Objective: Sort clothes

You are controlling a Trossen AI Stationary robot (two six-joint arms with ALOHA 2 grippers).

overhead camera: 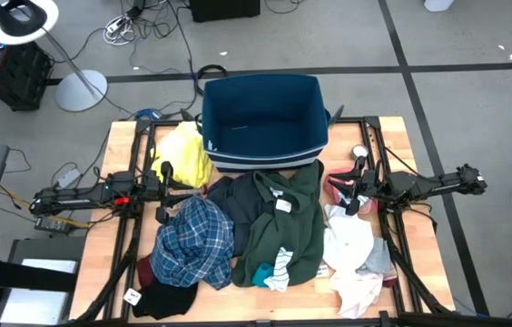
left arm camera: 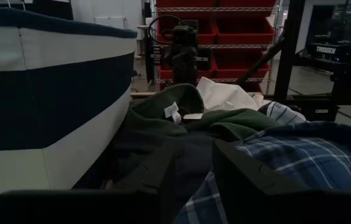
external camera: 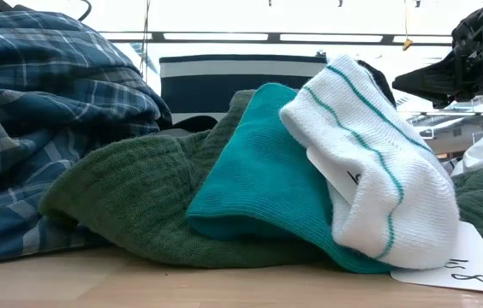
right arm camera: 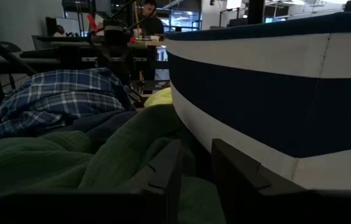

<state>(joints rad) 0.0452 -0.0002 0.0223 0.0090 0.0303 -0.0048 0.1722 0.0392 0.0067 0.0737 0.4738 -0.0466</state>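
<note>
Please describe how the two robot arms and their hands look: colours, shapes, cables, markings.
Both arms are slim, black and jointed. The left arm carries a red part and cables near its base. The left hand and right hand each end in two flat, dark fingers.

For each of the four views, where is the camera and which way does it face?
High: overhead, facing down; both arms, left gripper, right gripper.
Low: tabletop level, facing socks; one arm.
Left wrist: on left arm, facing bin; own fingers.
Right wrist: on right arm, facing bin; own fingers.
Shared by all views: green garment.
</note>
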